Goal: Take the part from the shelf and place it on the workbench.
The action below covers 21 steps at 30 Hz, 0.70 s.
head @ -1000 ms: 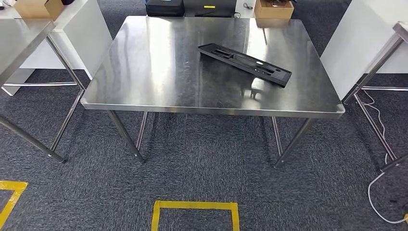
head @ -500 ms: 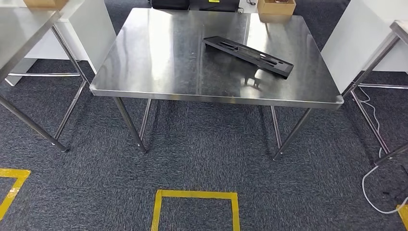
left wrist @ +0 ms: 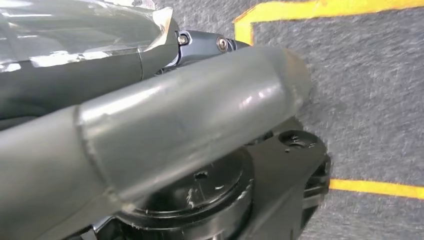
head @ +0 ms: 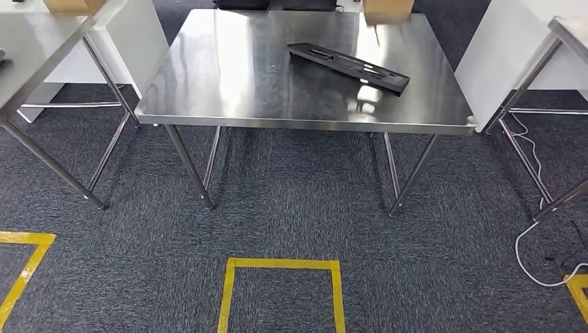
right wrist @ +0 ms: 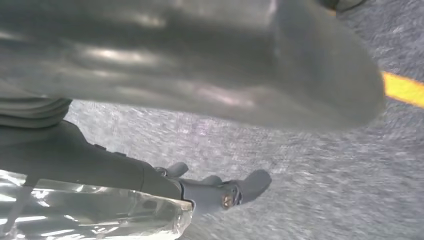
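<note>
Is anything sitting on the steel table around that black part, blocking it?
Nothing visible does. The black part lies flat on the steel table, with bare steel all around it and nothing touching it.

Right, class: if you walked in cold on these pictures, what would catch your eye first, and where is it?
First the shiny steel workbench in the middle of the head view, with a long black slotted part lying flat on its far right area. Next, the yellow tape square on the dark carpet just in front of it. A white cable trails over the floor at the right.
</note>
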Each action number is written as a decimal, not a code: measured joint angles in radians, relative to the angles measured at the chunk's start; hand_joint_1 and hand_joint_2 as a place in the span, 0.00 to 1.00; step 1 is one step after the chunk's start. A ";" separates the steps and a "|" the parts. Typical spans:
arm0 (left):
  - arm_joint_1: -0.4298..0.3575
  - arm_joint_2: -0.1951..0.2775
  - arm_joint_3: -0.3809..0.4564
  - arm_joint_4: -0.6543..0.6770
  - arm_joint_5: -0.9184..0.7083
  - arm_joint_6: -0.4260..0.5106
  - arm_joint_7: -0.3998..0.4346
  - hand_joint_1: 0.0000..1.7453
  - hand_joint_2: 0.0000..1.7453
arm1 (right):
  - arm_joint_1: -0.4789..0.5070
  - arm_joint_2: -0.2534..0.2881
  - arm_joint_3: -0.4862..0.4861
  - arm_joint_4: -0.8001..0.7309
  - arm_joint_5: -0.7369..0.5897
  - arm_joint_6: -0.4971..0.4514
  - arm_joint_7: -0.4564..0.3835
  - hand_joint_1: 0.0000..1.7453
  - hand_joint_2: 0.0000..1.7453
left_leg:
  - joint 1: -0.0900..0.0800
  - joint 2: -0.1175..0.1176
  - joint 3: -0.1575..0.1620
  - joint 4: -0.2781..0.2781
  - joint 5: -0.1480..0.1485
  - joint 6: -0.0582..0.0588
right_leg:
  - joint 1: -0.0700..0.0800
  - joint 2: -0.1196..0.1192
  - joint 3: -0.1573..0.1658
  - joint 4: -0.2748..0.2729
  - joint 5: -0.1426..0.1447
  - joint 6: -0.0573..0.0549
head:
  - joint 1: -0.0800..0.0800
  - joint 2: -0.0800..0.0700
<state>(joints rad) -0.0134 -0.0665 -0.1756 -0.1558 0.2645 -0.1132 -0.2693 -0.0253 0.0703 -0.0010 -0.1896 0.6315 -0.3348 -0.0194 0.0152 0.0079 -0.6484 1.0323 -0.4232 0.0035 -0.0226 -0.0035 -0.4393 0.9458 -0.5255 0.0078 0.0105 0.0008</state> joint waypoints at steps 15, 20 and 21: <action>-0.005 -0.002 0.000 -0.004 -0.002 0.000 0.005 0.00 0.00 | 0.000 0.001 0.000 0.002 0.006 0.003 0.001 0.00 0.00 | 0.002 -0.010 0.154 -0.032 -0.106 0.020 | 0.015 -0.006 -0.177 0.093 0.071 0.033 | 0.001 0.000; -0.003 -0.001 0.000 -0.004 -0.002 0.001 0.007 0.00 0.00 | 0.003 0.004 0.000 0.003 0.008 0.004 0.001 0.00 0.00 | -0.008 0.000 0.075 -0.033 -0.043 0.051 | 0.011 -0.001 -0.215 0.334 -0.081 0.024 | 0.003 0.000; -0.003 -0.001 0.000 -0.004 -0.002 0.001 0.008 0.00 0.00 | 0.003 0.004 0.000 0.003 0.008 0.004 0.001 0.00 0.00 | -0.009 0.003 0.058 -0.032 -0.029 0.050 | 0.011 -0.001 -0.193 0.339 -0.061 0.034 | 0.003 0.000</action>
<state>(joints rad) -0.0167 -0.0676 -0.1759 -0.1602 0.2625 -0.1122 -0.2615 -0.0224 0.0743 -0.0011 -0.1869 0.6395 -0.3311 -0.0184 0.0058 0.0106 -0.5909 1.0003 -0.4526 0.0534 -0.0112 -0.0044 -0.6320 1.2847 -0.5865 0.0422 0.0137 0.0008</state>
